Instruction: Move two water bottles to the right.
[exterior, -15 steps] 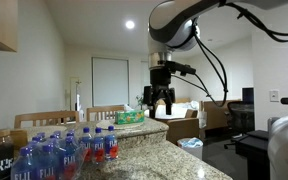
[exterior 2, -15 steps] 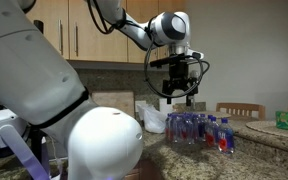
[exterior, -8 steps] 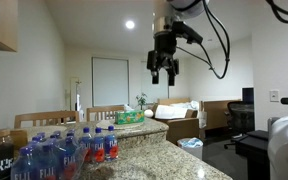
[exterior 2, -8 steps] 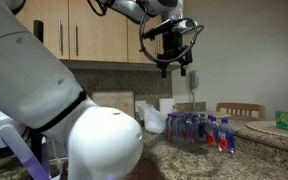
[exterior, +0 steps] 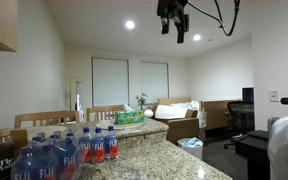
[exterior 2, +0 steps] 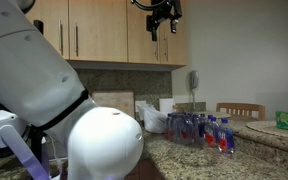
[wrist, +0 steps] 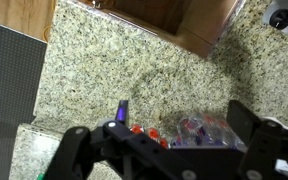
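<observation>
Three small clear water bottles with red label bands stand at the near end of a cluster on the granite counter, seen in both exterior views [exterior: 103,146] [exterior 2: 224,137]. In the wrist view they show from above as red spots [wrist: 144,131] beside the blue-labelled bottles. My gripper [exterior: 172,22] is high above the counter near the ceiling, also visible in an exterior view [exterior 2: 162,22]. It is open and empty, its fingers [wrist: 159,140] spread wide with the bottle cluster far below between them.
Several FIJI bottles with blue labels [exterior: 44,157] [exterior 2: 188,126] crowd the counter [exterior: 154,160]. A green tissue box [exterior: 130,117] sits further along. Wooden cabinets [exterior 2: 104,35] hang above the counter. Dark carpeted floor shows at the left in the wrist view.
My gripper has risen steeply from just above the bottles to near the ceiling. It stays open and empty. The bottles have not moved.
</observation>
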Controlling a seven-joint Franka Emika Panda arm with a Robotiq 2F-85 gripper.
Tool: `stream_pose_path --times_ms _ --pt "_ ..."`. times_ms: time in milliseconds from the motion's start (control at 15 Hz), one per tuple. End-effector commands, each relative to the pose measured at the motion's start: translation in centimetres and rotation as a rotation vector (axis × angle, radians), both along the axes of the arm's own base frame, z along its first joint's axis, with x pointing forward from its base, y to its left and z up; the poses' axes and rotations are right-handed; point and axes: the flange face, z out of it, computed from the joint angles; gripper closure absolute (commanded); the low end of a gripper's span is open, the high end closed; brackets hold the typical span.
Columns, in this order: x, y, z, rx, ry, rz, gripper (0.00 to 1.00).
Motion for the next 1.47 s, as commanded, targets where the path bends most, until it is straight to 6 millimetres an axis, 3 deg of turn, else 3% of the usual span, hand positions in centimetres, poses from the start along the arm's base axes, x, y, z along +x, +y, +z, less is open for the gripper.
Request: stream_pose_path --times_ms 0,67,133,267,600,1133,1200,1267,1400 --pt "0.7 0.0 -0.2 0.0 0.013 0.0 0.0" --pt "1.3 0.0 -0.4 -0.001 0.024 0.0 0.0" --pt "-0.5 -0.9 0.1 0.002 0.027 0.004 0.0" --pt "0.3 -1.4 -0.1 0.015 0.057 0.006 0.0" --pt "5.0 -2.2 -1.0 0.064 0.103 0.045 0.0" --pt "15.0 -0.4 -4.5 0.027 0.218 0.014 0.0" --pt "15.8 -0.1 -4.8 0.021 0.228 0.01 0.0" --pt "14.3 -0.7 -5.0 0.04 0.222 0.031 0.0" --pt "15.3 -0.4 -5.6 0.038 0.237 0.033 0.0"
